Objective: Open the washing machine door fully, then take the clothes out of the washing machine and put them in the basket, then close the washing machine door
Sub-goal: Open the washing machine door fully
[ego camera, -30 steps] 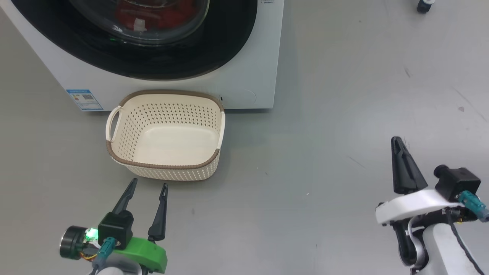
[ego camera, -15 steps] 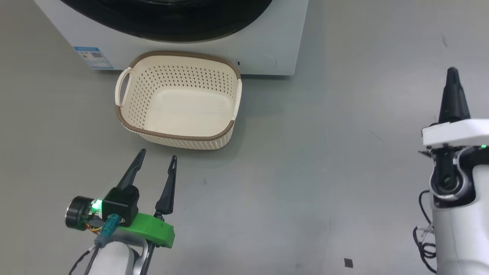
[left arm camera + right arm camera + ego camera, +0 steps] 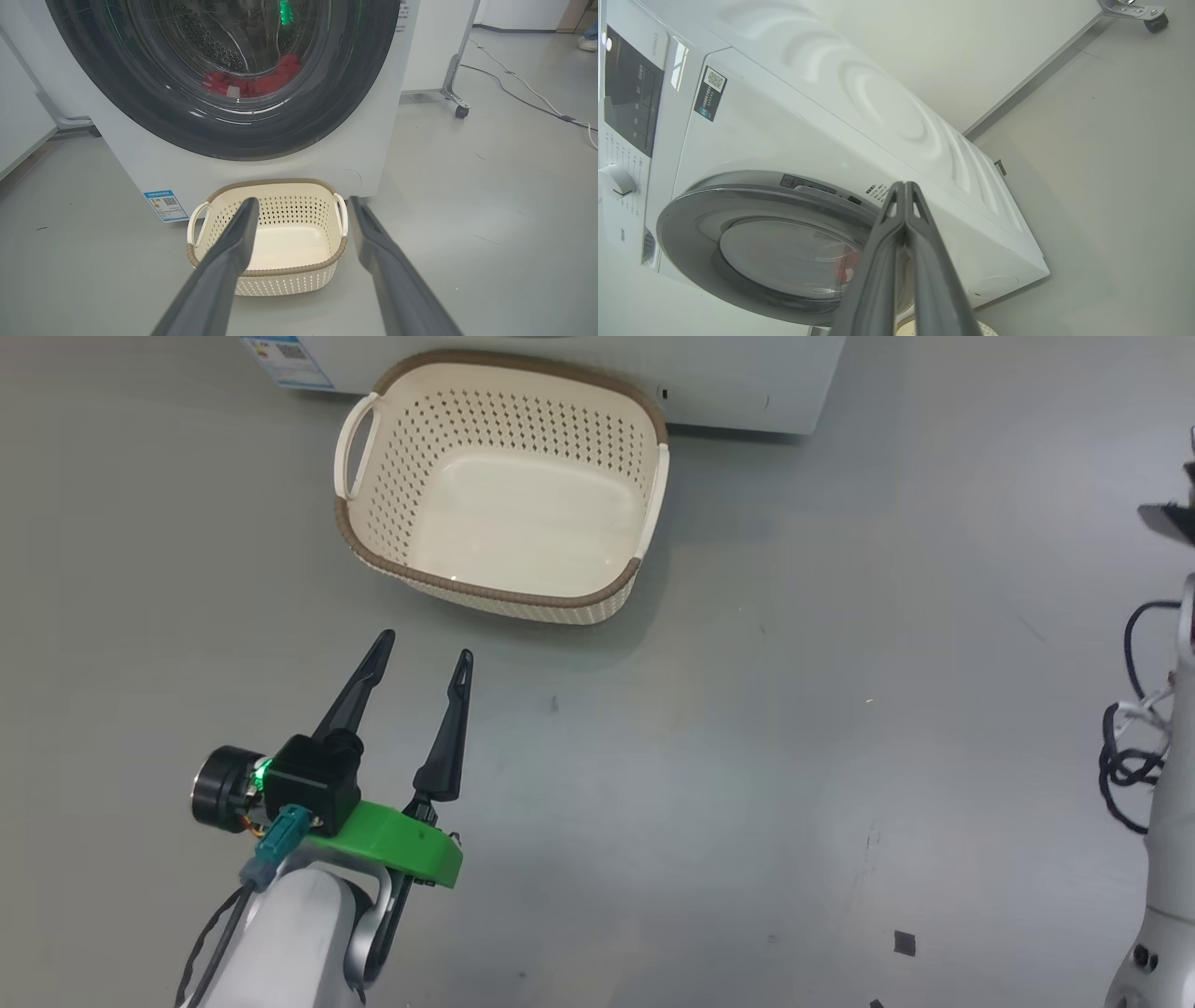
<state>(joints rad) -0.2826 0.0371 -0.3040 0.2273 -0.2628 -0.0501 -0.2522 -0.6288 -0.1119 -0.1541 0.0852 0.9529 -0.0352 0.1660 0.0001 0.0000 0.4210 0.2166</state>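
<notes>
- Washer (image 3: pixel 140 163): stands on the grey floor (image 3: pixel 747 756). The door (image 3: pixel 117 93) is shut flush against its front.
- Clothes (image 3: pixel 252 84): a red heap low in the drum, seen through the door glass.
- Basket (image 3: pixel 523 602): upright on the floor, just before the washer's base and below the door.
- Left gripper (image 3: pixel 427 645): fingers spread wide, holding nothing. It is poised over the floor near the basket, pointing at it but clear of it.
- Right gripper (image 3: pixel 904 185): fingers pressed together with nothing between them, aimed at the washer front beside the door rim. Contact cannot be judged.
</notes>
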